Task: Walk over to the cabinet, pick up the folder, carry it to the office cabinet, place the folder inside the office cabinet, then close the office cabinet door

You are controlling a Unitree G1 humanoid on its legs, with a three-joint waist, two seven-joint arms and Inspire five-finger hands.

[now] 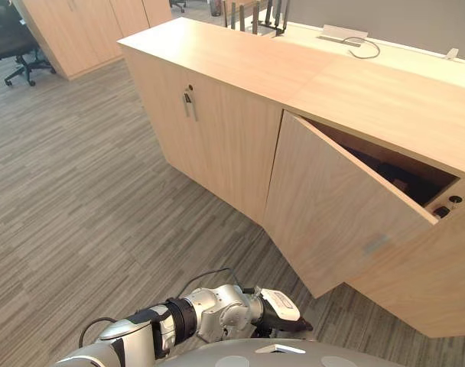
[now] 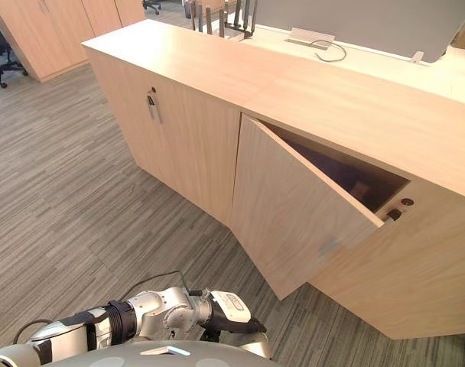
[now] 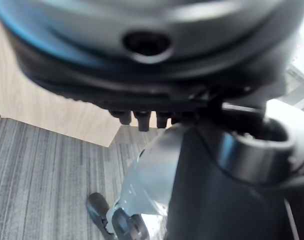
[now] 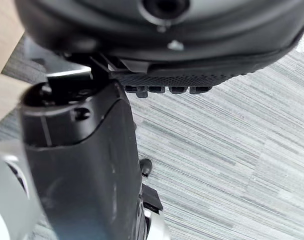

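Office cabinet door (image 1: 332,214) standing ajar, hinged along its left edge, with its free right edge swung out from the office cabinet (image 1: 385,99) toward the robot. The gap widens toward the cabinet's right end and exposes a dark interior. A brownish shape (image 1: 401,184) lies deep in that opening near the cabinet's right end. It may be the folder, but this cannot be told. Neither hand appears to carry the folder: beyond each hand the wrist views show grey floor (image 1: 79,191) and pale cabinet wood.

The left hand (image 1: 282,310) is held low across the robot's front, below the door's lower corner and well apart from it. Whether it is open or closed cannot be told. The right hand (image 4: 202,55) hangs above the floor, and its state likewise cannot be told.

A small handle (image 1: 376,245) sits on the door face near the free edge. The door's long axis is upright, and its face slants away toward the hinge. The closing push therefore seems to belong near the free edge, which lies ahead and to the right of the left hand. By that reading the right arm is probably better placed to press the panel home.
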